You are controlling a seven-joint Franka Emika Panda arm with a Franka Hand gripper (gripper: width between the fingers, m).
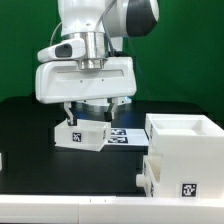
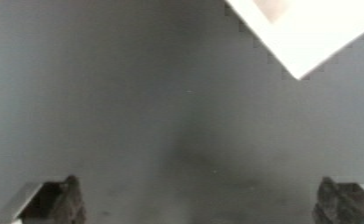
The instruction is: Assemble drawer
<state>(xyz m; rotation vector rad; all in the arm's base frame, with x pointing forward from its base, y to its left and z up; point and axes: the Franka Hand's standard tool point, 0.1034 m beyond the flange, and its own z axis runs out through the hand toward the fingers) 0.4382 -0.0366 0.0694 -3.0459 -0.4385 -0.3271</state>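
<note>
A: What does the exterior view give you that the wrist view doesn't?

B: The whole layout. The gripper (image 1: 88, 108) hangs over the black bench (image 1: 30, 140), just above a small white tray (image 1: 84, 133) with a square tag on its front face. To the right of that tray, flat on the bench, lies the marker board (image 1: 124, 133). At the exterior view's right stands the tall white casing (image 1: 186, 140), open at the top, with a tagged tray (image 1: 172, 180) sitting low at its left side.

A: And the wrist view?

B: Mostly bare dark bench (image 2: 143, 110). One white corner (image 2: 303, 35) pokes in at the edge; I can't tell which part it belongs to. The two dark fingers (image 2: 54, 200) show at opposite sides of the picture, well apart, with nothing between them.

A: Are they touching the small tray?

B: From the exterior view I can't tell; the left finger shows in front of its rear edge.

A: Room to move?

B: Open bench lies toward the exterior view's left. On the right, a strip of bench separates the small tray from the casing's near wall. The tagged tray sits close to the bench's front edge.
</note>
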